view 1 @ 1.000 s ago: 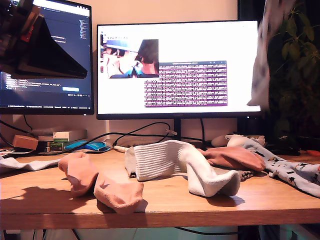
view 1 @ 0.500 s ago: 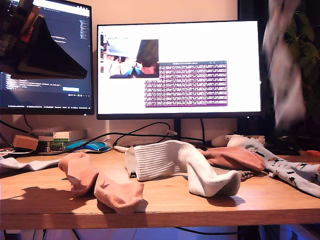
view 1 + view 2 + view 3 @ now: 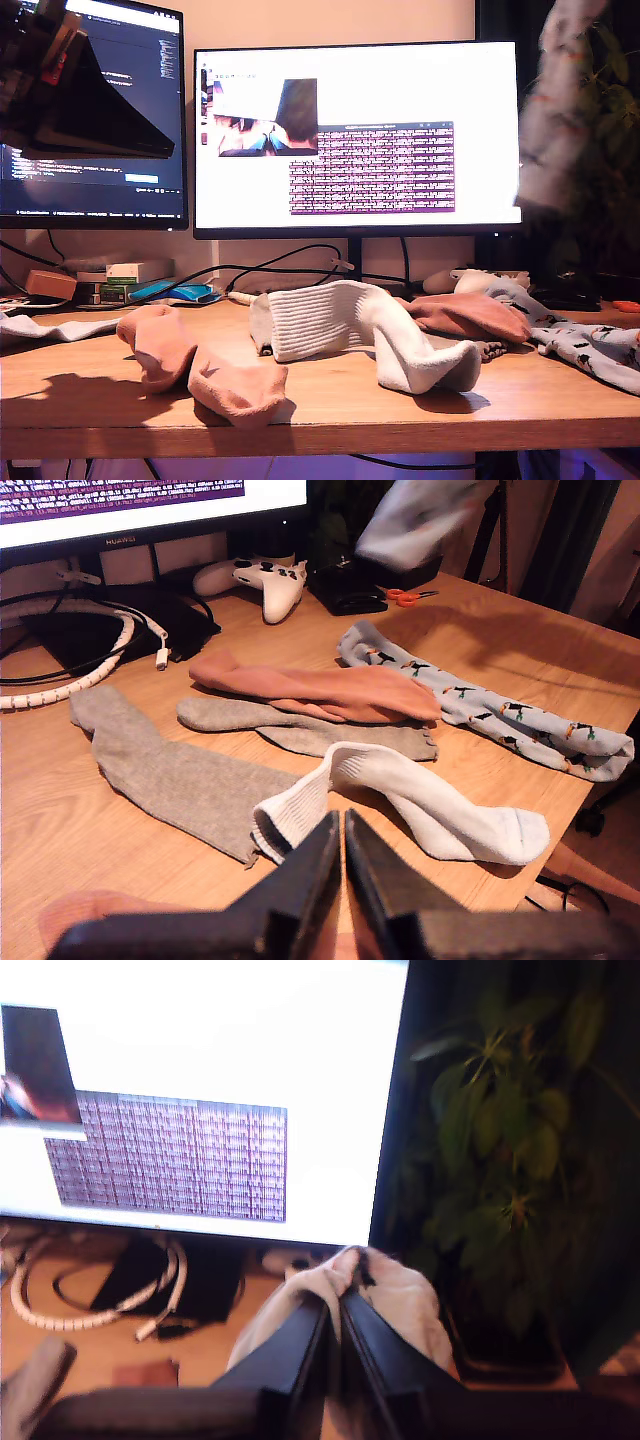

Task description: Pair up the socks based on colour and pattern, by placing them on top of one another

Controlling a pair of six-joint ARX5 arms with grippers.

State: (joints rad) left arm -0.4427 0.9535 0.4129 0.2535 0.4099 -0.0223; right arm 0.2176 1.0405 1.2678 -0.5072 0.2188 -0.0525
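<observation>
My second gripper (image 3: 338, 1310) was pinched shut on a pale printed sock (image 3: 555, 110), which hung limp and blurred high above the desk's (image 3: 330, 400) far right end in the exterior view. My first gripper (image 3: 343, 830) was closed and empty above a white ribbed sock (image 3: 420, 800), beside a salmon-pink sock (image 3: 320, 692), grey-beige socks (image 3: 170, 765) and a patterned grey-blue sock (image 3: 500, 715).

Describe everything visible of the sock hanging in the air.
The lifted sock is pale, limp fabric with faint small printed marks, motion-blurred in the exterior and first wrist views. It hangs clear of the desk at the exterior view's right, before the plant. My second end effector is clamped on a bunched fold; the rest droops below. Nothing else touches it.
</observation>
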